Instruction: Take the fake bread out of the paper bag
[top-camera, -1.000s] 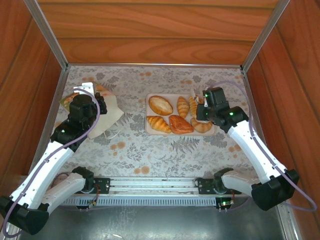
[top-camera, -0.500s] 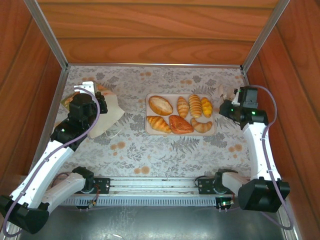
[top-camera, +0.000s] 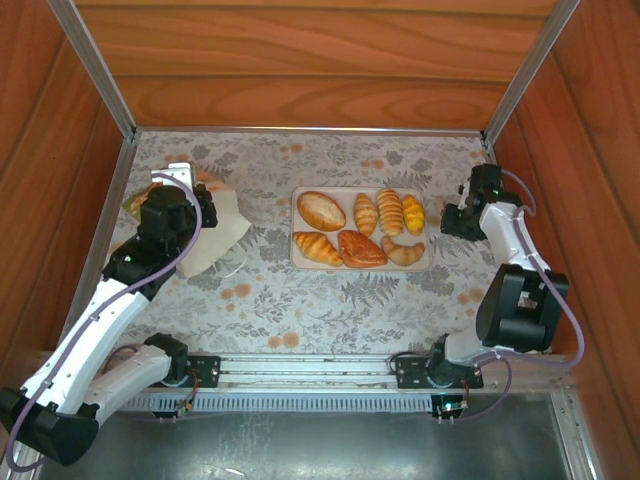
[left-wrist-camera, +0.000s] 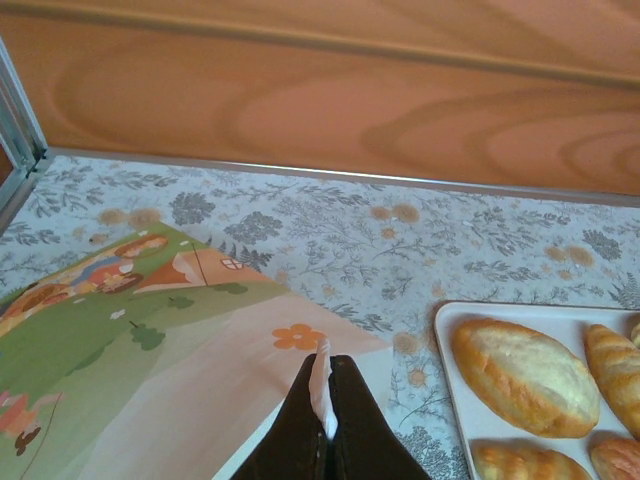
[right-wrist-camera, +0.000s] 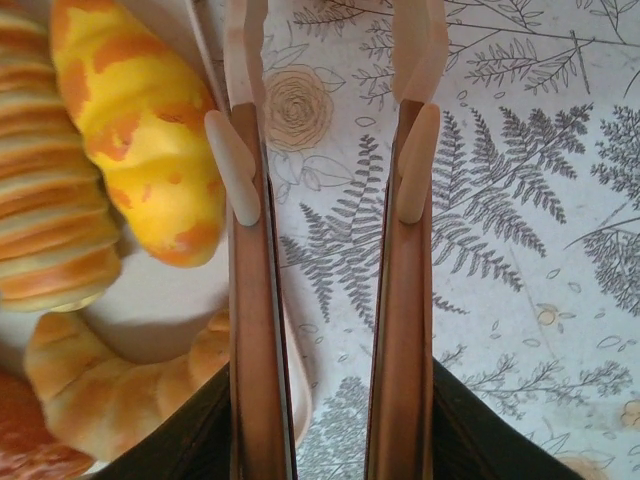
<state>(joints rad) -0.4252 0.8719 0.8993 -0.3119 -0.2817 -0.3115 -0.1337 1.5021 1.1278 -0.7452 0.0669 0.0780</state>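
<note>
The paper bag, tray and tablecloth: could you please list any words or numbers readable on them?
None can be read. The paper bag bears a picture print of a green hill, a house and an orange flower; the tray is plain; the tablecloth has a leaf-and-flower pattern, no lettering.

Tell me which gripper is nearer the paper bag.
Left. The left gripper is shut on the paper bag; the right gripper hangs open just right of the tray.

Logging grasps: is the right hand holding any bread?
No, the right hand is open and empty over the tablecloth beside the tray.
</note>
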